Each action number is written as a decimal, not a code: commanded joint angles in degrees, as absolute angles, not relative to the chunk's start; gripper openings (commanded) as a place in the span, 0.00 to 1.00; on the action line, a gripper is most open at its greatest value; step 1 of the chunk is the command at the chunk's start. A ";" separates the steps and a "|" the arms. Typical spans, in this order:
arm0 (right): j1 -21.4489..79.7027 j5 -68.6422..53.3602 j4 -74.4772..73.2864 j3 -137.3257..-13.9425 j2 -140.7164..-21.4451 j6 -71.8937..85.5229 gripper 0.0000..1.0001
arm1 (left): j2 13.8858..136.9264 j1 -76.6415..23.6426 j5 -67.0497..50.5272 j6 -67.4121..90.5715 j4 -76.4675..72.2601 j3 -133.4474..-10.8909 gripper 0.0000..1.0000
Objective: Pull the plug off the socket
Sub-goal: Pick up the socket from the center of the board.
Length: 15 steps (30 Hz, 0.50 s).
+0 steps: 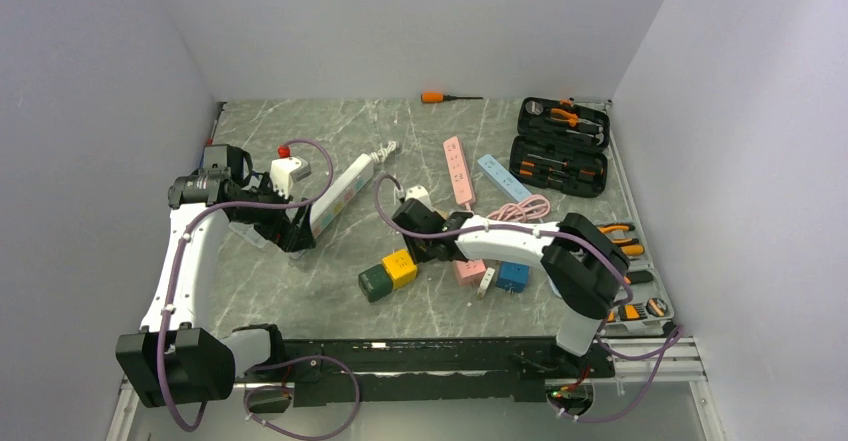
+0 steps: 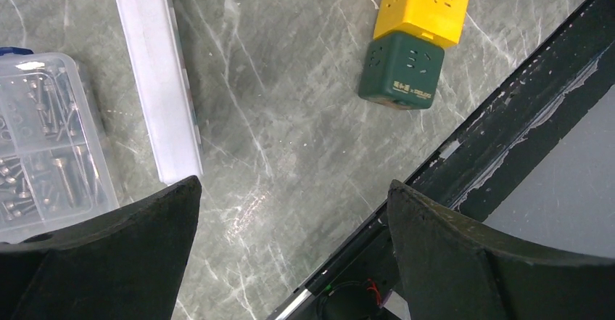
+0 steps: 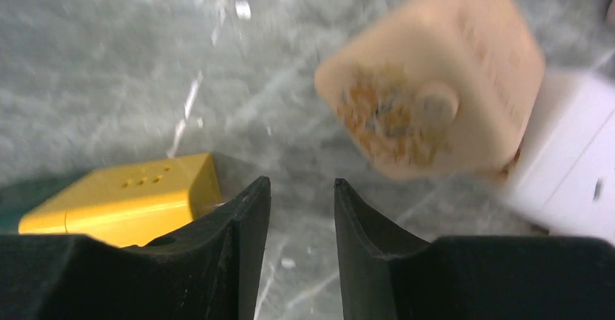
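Grey marbled table (image 1: pixel 330 126) between pale walls (image 1: pixel 400 21)

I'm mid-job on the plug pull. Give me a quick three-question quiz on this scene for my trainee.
1. True or false: the left gripper is clamped on the white strip.
2. The yellow cube sits: A) against the green cube; B) on top of the strip; C) inside the toolbox.
3. What is between the jaws of the right gripper?

Key: 1 false, it is wide open and holds nothing. 2 A. 3 Nothing, only bare table shows in the narrow gap.
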<state>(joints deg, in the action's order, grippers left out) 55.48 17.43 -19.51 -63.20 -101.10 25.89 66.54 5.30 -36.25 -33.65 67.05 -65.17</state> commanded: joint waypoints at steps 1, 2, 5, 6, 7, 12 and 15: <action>58.28 19.02 -19.57 -59.03 -94.72 30.50 0.39 | 66.24 5.62 -39.43 -33.93 66.29 -66.46 0.99; 59.16 19.63 -19.86 -58.17 -93.80 31.39 0.39 | 66.12 5.62 -39.60 -33.97 66.32 -66.24 0.99; 62.07 20.72 -20.53 -56.69 -91.28 33.32 0.39 | 65.47 5.62 -39.96 -34.39 66.48 -65.91 0.99; 63.16 21.14 -20.92 -56.61 -90.73 33.84 0.39 | 65.37 5.58 -39.95 -34.53 66.52 -65.95 0.99; 64.16 21.47 -21.18 -56.65 -90.32 34.29 0.39 | 65.17 5.62 -39.99 -34.61 66.65 -65.91 0.99; 66.67 22.41 -24.33 -57.80 -89.48 35.31 0.38 | 64.85 5.62 -40.19 -34.94 67.19 -66.46 0.99; 66.75 22.72 -27.51 -57.56 -86.41 34.79 0.38 | 64.99 5.61 -40.26 -35.74 68.20 -66.88 0.99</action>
